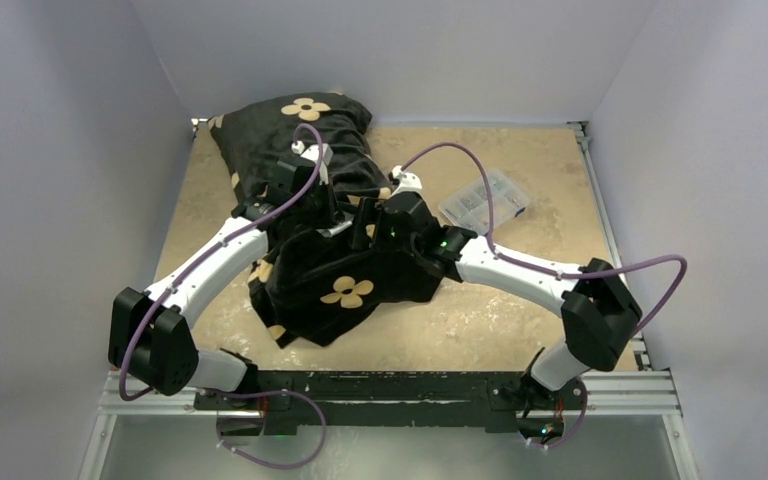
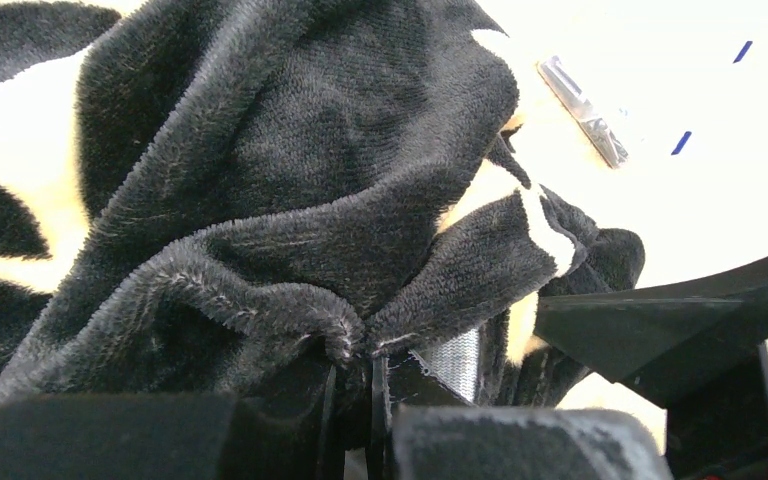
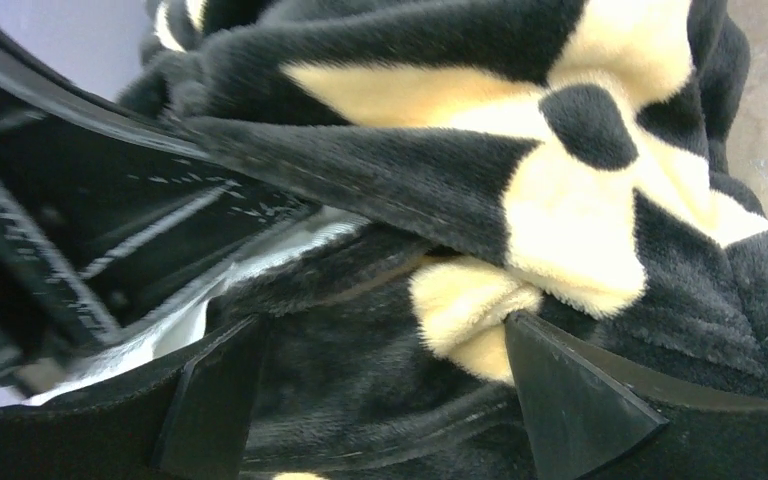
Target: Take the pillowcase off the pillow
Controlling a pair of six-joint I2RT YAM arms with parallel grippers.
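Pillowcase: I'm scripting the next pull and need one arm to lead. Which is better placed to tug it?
Left. The left gripper is shut on a fold of the pillowcase, so it could probably pull at once. The right gripper stands open against the plush, gripping nothing.

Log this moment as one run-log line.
left pincer: shut on black plush flower-patterned pillowcase | right pincer: open, straddling fabric | pillowcase: bunched up

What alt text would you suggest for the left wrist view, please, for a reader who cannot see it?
The left gripper is shut on a bunched fold of the black plush pillowcase with tan motifs, which fills most of the view. A strip of pale grey lining shows beside the pinch, and a clear plastic box lies on the pale tabletop.
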